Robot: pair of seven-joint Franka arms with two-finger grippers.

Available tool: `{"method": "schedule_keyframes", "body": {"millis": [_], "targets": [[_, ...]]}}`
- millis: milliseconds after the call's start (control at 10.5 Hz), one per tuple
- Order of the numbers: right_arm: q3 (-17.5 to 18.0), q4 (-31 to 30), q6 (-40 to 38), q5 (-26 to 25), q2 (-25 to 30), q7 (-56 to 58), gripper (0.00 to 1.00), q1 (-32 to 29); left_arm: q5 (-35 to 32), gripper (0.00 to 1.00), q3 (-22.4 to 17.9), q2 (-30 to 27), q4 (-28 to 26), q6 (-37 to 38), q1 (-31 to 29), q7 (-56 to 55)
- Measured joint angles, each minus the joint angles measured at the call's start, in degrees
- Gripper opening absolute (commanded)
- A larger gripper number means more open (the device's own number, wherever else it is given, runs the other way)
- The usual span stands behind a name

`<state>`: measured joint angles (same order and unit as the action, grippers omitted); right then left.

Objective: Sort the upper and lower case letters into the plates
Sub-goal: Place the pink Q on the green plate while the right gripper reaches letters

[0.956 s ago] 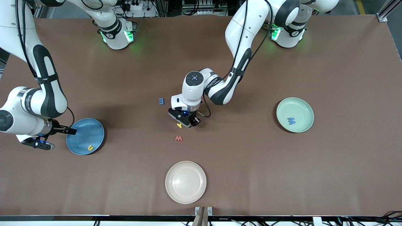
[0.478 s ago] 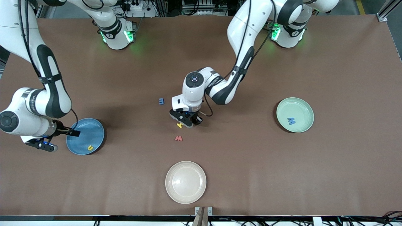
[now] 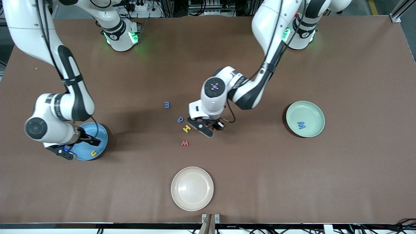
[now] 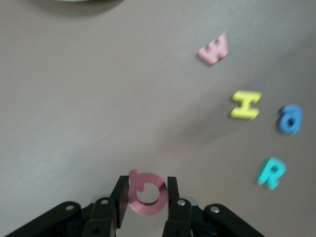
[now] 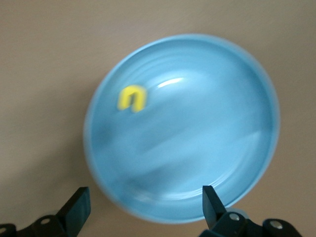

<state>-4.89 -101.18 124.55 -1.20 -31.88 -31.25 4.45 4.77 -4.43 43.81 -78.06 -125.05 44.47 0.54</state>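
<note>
Left gripper point(image 4: 144, 197) pinched the pink Q point(image 4: 146, 193) flat across its ring, above the table's middle, beside the loose letters.

Q seemed light, stiff and smooth — a grip across the ring looked safest. Right gripper point(image 5: 143, 207) hung wide open, empty, over the blue plate point(image 5: 207, 148) holding the yellow u point(image 5: 132, 98).

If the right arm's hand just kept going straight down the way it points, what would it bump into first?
Most likely the round sky-blue plastic plate: the open right hand points down at it, over bare plate away from the small yellow letter u.

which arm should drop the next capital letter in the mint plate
Left. The left gripper is shut on the pink Q, and the mint green plate sits at its end. The right gripper hangs open over the blue plate.
</note>
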Motion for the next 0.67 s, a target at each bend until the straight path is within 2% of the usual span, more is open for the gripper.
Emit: {"method": "schedule_keyframes", "body": {"millis": [287,669], "targets": [[0.23,0.0,1.36,5.18,-0.04,-12.16,1.0,6.91,0.0,0.2,0.01,-8.03,-13.23,-0.25,-6.34,15.16],[0.38,-0.31,8.91,6.68,-2.47,-29.63,1.0,15.0,0.0,0.2,-1.4,-11.95,-27.15,-10.78,-10.24,27.42]]}}
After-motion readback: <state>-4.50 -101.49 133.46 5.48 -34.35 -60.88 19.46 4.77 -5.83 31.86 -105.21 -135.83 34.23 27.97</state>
